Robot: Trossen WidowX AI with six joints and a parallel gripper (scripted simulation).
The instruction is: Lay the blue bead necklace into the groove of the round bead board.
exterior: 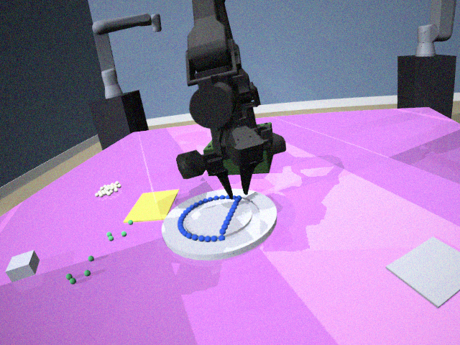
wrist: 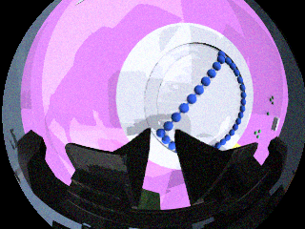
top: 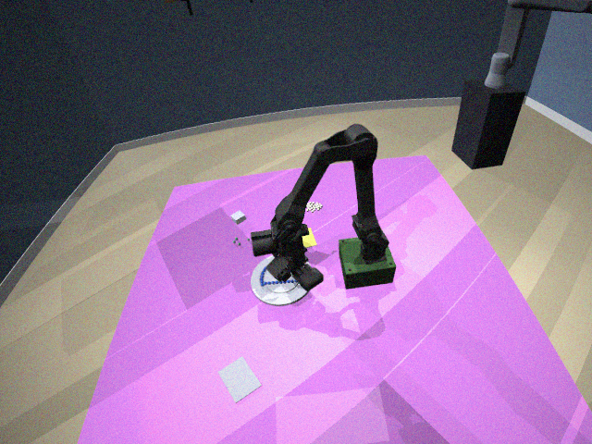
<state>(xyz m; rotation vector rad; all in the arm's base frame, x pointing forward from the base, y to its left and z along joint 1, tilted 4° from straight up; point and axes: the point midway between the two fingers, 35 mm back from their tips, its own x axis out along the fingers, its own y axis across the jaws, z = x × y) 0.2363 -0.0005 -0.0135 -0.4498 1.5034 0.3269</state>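
Note:
The white round bead board (top: 279, 300) (exterior: 267, 223) (wrist: 130, 91) lies flat on the pink table. The blue bead necklace (top: 273, 282) (exterior: 180, 223) (wrist: 192, 98) lies on it in a D shape. In the exterior view its curved part follows the groove on the left side, while a straight run of beads crosses the inner disc. The groove on the right is bare. My gripper (exterior: 238, 195) (wrist: 162, 133) is partly open and empty, pointing down just over the board's edge on the arm-base side, close to the necklace's corner there. Whether a fingertip touches a bead cannot be told.
A yellow square (top: 309, 237) (exterior: 154, 205) lies beside the board. White beads (top: 314, 206) (exterior: 108, 189), several green beads (exterior: 87, 272) and a grey block (top: 238, 216) (exterior: 23, 265) lie beyond it. A grey square plate (top: 240, 379) (exterior: 433, 271) lies on the other side. The green arm base (top: 368, 275) stands nearby.

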